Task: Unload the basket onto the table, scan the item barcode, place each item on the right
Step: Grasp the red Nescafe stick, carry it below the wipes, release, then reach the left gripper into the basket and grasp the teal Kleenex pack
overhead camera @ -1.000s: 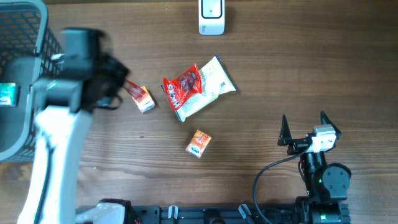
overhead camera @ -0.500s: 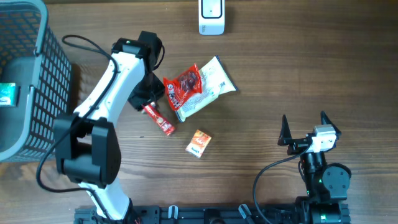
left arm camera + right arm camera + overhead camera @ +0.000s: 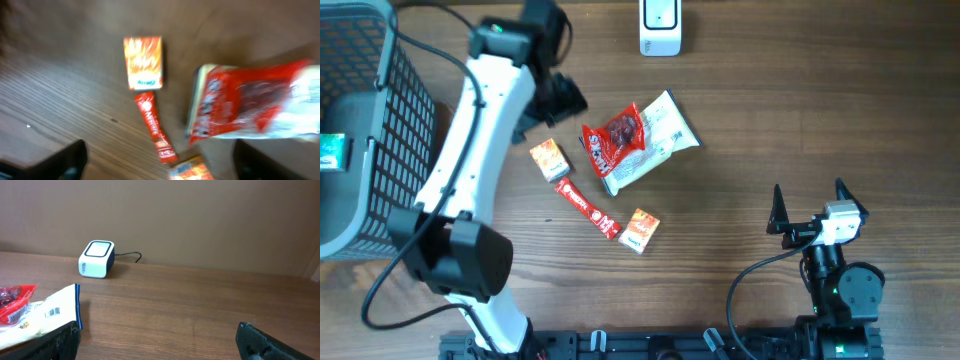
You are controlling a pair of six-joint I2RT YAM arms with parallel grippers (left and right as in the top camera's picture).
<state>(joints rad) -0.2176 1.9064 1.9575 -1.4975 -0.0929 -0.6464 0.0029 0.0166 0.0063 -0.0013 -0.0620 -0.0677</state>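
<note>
My left gripper (image 3: 548, 108) hangs open over the far left part of the table, with nothing between its fingers. In the blurred left wrist view its dark fingertips (image 3: 65, 161) frame a red stick sachet (image 3: 155, 127) lying flat on the wood. The sachet (image 3: 587, 208) lies between two small orange boxes (image 3: 548, 158) (image 3: 640, 230). A red snack bag (image 3: 617, 135) rests on a white bag (image 3: 660, 135) to the right. The white barcode scanner (image 3: 660, 27) stands at the far edge and appears as the scanner (image 3: 96, 259) in the right wrist view. My right gripper (image 3: 810, 205) is open and empty at the near right.
A grey wire basket (image 3: 390, 70) fills the far left, with a green item (image 3: 330, 152) inside. The left arm's white link (image 3: 470, 140) crosses the table beside the basket. The scanner's cable (image 3: 130, 255) trails behind it.
The left gripper opened and let go of the red stick sachet, which now lies on the table. It then drew back toward the far edge. The right arm has not moved.
</note>
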